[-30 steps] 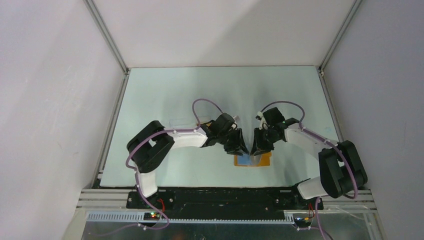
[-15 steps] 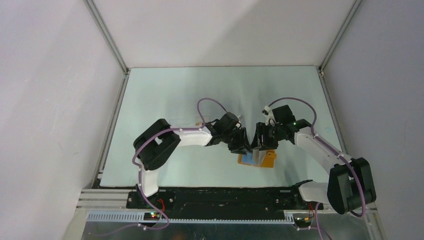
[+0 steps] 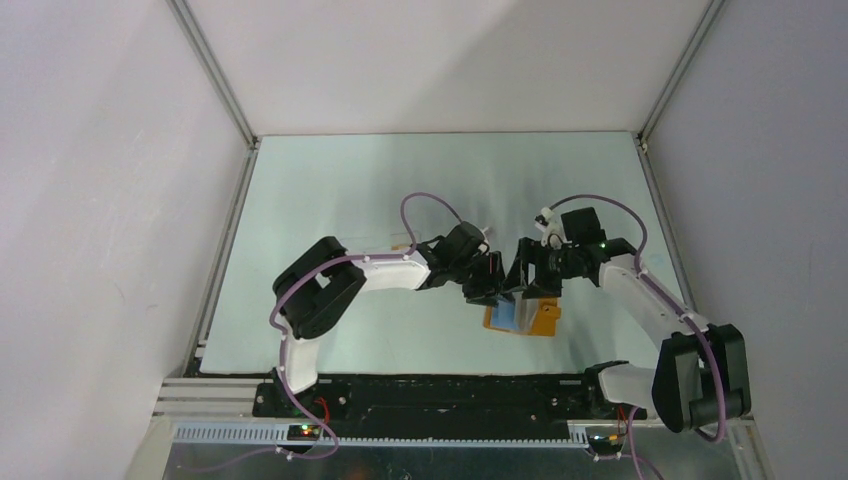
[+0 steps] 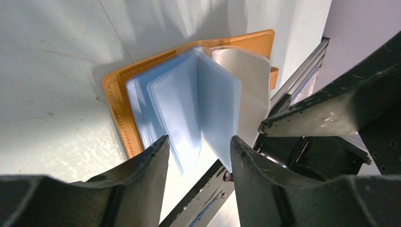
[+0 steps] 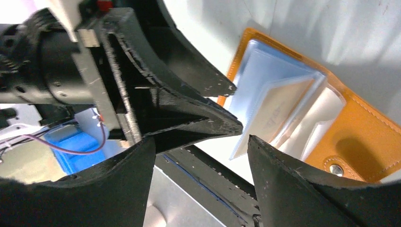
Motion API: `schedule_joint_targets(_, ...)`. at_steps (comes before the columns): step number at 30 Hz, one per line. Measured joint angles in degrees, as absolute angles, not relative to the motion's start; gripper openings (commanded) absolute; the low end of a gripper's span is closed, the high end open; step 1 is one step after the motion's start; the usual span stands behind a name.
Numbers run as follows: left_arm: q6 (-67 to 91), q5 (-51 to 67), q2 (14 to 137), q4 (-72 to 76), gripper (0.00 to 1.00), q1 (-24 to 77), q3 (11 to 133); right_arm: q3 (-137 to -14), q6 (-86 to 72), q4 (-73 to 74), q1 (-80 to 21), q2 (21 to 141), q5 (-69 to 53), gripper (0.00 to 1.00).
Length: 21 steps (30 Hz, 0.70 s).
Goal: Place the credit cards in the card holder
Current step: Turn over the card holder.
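The card holder (image 3: 545, 320) lies open on the mat, orange cover down, with its blue sleeves (image 4: 198, 101) fanned upright. A tan credit card (image 5: 279, 109) with a faint pale mark sits inside one standing sleeve. My left gripper (image 4: 198, 142) hovers over the holder's left side. It is open, with the sleeve edges between its fingers but not pinched. My right gripper (image 5: 201, 142) is wide open beside the sleeves, facing the left gripper's fingers (image 5: 208, 109), and holds nothing. In the top view both grippers (image 3: 490, 288) (image 3: 527, 285) meet above the holder.
A clear plastic case (image 3: 372, 243) lies faintly visible on the mat behind the left arm. The holder's tab clasp (image 4: 274, 78) and its snap button (image 5: 336, 169) lie on the right side. The table's near metal edge (image 3: 450, 385) runs just below the holder.
The left gripper and the card holder have shifted slightly right. The right gripper has opened wide and the left a little. The sleeves now stand fanned up.
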<state>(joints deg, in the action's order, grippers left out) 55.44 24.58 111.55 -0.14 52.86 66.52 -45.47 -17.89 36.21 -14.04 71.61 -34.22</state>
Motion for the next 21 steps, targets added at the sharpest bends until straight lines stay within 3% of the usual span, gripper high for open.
schedule_joint_targets(14, 55.44, 25.71, 114.41, 0.32, 0.52, 54.78, 69.87, -42.87, -22.09, 26.87, -7.31, 66.17, -46.81, 0.75)
schedule_joint_targets(21, 55.44, 25.28, 114.5, 0.34, 0.55, 54.96, 69.87, -41.8, -22.98, 26.09, -4.16, 65.8, -47.0, 0.74)
